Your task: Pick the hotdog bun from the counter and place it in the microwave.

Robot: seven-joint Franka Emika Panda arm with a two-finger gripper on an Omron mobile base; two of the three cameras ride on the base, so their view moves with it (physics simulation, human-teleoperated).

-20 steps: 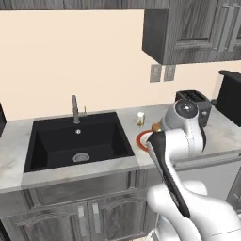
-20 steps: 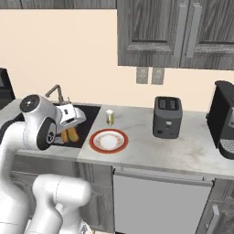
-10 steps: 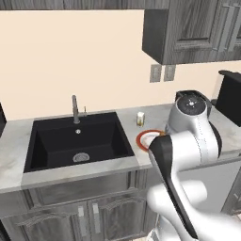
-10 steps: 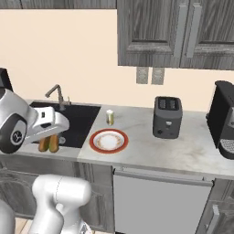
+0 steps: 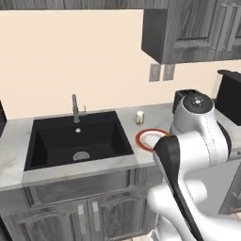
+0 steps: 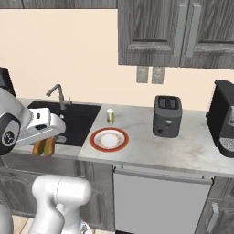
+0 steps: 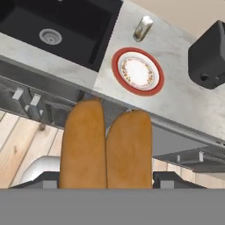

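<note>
The hotdog bun (image 7: 105, 145) is an orange-brown roll with a split down its middle, held lengthwise in my gripper (image 7: 107, 181), which is shut on it. From the right base view the bun (image 6: 43, 147) hangs under the gripper (image 6: 44, 141), out in front of the counter (image 6: 183, 151) edge by the sink. In the hand view the wooden floor and dark cabinet fronts lie below the bun, with the counter (image 7: 184, 105) beyond. The microwave is out of view.
A black sink (image 5: 77, 141) with a tap (image 6: 57, 93) is set in the counter. A red-rimmed plate (image 6: 109, 139), a small jar (image 6: 110, 116), a black toaster (image 6: 167, 116) and a coffee machine (image 6: 224, 119) stand to the right. Wall cabinets (image 6: 178, 32) hang above.
The arm has swung left and back from the counter, carrying the bun to in front of the sink edge. The plate and other items have not moved.
</note>
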